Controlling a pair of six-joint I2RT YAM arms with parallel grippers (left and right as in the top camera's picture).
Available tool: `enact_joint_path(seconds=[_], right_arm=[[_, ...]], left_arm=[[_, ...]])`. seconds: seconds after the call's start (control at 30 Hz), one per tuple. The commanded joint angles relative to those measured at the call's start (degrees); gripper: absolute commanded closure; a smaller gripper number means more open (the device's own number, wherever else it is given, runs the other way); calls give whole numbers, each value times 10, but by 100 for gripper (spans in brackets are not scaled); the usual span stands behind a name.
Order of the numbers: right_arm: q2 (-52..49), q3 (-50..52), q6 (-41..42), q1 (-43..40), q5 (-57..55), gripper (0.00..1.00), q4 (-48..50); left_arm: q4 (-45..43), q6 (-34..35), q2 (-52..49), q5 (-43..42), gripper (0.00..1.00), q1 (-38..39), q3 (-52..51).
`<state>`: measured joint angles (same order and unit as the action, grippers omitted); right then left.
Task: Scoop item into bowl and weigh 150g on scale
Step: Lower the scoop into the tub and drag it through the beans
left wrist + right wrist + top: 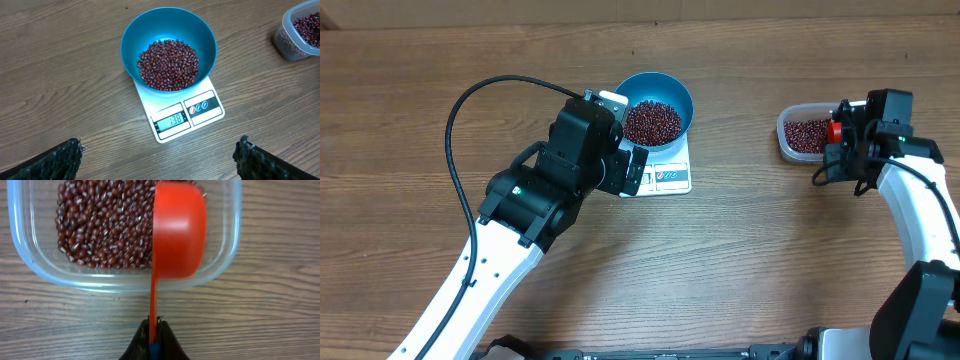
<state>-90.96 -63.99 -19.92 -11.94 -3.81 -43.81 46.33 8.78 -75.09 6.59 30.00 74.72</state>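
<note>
Red scoop [177, 230] clamped in right jaws over tub [222, 267]; left jaws wide.

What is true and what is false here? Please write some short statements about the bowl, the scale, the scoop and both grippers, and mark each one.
1. The blue bowl stands on the scale. True.
2. The bowl is empty. False: it holds beans.
3. The right gripper is shut on the red scoop by its handle. True.
4. The left gripper grips the bowl. False: it is open and holds nothing.
5. The scoop is above the bowl. False: it is at the clear tub.
6. The display reads 138. True.
</note>
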Motion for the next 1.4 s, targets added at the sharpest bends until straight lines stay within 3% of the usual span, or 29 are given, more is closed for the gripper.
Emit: enact_joint_path(seconds=[0.0,1.07,1.37], right_arm=[[-8,10,2,-3,14,96,1],[-46,10,0,3,114,96,5],[-46,10,0,3,7,96,50]], left_arm=[[0,-10,8,-5,0,-1,12],[0,-10,8,-5,1,-1,12],[0,-10,8,-5,0,-1,12]])
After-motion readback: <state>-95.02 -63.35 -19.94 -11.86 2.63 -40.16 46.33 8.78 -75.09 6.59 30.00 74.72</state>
